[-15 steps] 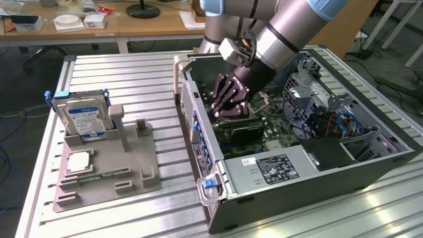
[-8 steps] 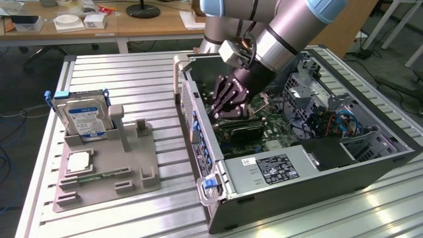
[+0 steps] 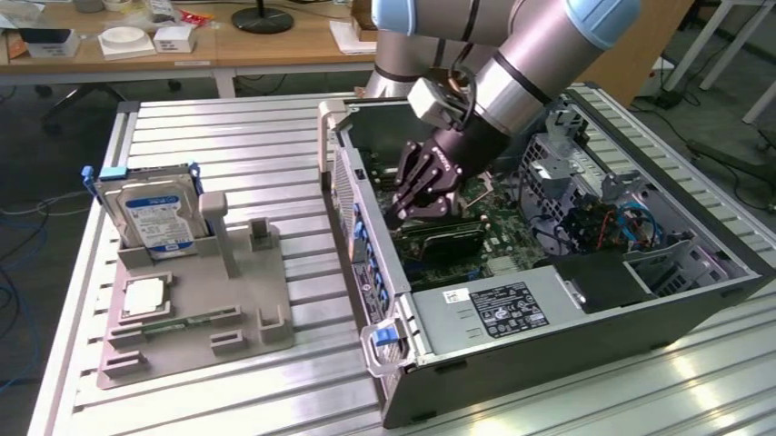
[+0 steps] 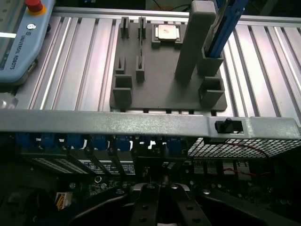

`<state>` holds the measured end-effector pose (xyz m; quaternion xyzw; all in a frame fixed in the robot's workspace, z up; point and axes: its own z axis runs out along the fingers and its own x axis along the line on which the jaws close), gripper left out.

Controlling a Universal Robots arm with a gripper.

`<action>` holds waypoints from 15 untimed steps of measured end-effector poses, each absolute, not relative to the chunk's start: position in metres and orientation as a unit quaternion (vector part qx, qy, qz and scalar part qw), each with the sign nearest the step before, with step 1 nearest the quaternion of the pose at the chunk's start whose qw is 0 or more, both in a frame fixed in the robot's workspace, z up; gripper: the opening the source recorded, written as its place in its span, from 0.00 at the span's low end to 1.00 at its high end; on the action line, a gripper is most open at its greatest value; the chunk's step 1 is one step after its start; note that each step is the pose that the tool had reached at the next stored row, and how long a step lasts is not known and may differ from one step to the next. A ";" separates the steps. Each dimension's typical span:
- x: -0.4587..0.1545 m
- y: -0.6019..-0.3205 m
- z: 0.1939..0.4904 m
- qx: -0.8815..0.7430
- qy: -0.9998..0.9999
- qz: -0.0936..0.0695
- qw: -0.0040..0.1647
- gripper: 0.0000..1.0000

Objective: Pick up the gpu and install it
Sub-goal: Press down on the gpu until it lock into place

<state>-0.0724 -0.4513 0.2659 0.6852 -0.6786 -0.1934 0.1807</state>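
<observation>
Grey holder tray (image 3: 249, 300); blue-white drive label (image 3: 155, 218); gpu (image 3: 442, 238) seemingly black.

hard drive (image 3: 154, 216): 1; computer case (image 3: 510, 359): 1; gripper (image 3: 406, 216): 1; gpu (image 3: 442, 238): 1

Ribbed matt aluminium table (image 3: 231, 163), matt grey plastic holder (image 3: 243, 300), perforated metal computer case (image 3: 728, 272), glossy-labelled hard drive (image 3: 155, 213)

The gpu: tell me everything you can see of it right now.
The gpu shows in the exterior view as a thin, dark, flat rectangular card inside the open computer case. It stands on its long edge, low over the green motherboard, beside the gripper, whose shut fingers are off past its end. Its upper face looks matte black; no label or end strip can be made out. Whether it is fully seated in its slot cannot be told.
</observation>
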 end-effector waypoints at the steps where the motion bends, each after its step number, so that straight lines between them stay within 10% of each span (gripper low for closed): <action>1: -0.071 -0.451 0.266 0.685 -0.679 -0.193 0.181 0.10; 15: -0.072 -0.451 0.265 0.693 -0.683 -0.170 0.159 0.10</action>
